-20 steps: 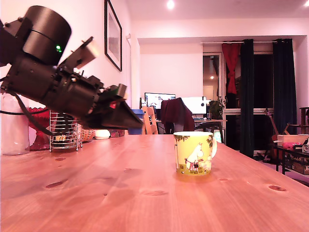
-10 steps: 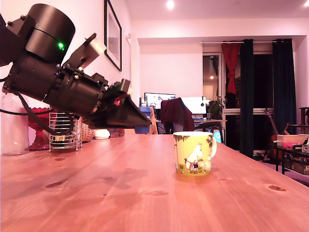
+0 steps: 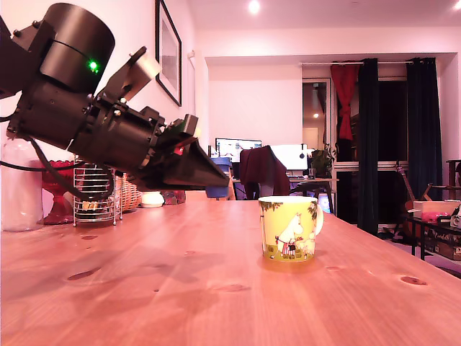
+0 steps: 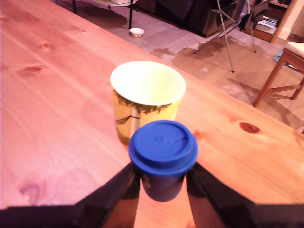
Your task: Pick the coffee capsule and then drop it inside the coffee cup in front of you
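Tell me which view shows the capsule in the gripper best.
The wrist view: the blue coffee capsule fills the middle, clamped between the gripper fingers, with the coffee cup just beyond. The exterior view shows only a blue sliver past the fingertips.

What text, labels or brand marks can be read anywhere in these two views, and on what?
None legible.
Yellow-green ceramic mug: a white cartoon figure only, no words.
Blue capsule in the gripper: faint embossed marks on its top, too blurred to read.
Far monitor screens: too small to read.
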Controlling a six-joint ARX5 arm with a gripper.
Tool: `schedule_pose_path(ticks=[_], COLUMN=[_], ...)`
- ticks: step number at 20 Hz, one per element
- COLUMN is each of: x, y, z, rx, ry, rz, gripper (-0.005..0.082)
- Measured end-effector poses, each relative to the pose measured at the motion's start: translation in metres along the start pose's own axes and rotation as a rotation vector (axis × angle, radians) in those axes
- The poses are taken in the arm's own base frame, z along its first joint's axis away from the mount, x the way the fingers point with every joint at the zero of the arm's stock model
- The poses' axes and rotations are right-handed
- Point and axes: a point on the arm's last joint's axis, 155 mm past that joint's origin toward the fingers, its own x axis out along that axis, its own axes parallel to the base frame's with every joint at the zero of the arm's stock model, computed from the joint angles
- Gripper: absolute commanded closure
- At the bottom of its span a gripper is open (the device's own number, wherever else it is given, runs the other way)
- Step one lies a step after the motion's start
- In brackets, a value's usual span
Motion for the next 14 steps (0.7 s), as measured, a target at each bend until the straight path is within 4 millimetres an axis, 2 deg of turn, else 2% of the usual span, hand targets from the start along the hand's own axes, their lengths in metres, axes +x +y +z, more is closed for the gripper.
schedule_pose_path(ticks=[3, 8, 14], x=[0.004, 0.015, 0.018], y=[-0.003, -0.004, 0.003], z=[-0.006, 0.033, 0.043], rx=[-0.017, 0.003, 0.005], ry=[0.059, 0.033, 0.092], rz=[0.005, 0.022, 0.072], gripper=[0.0594, 0.0594, 0.0594])
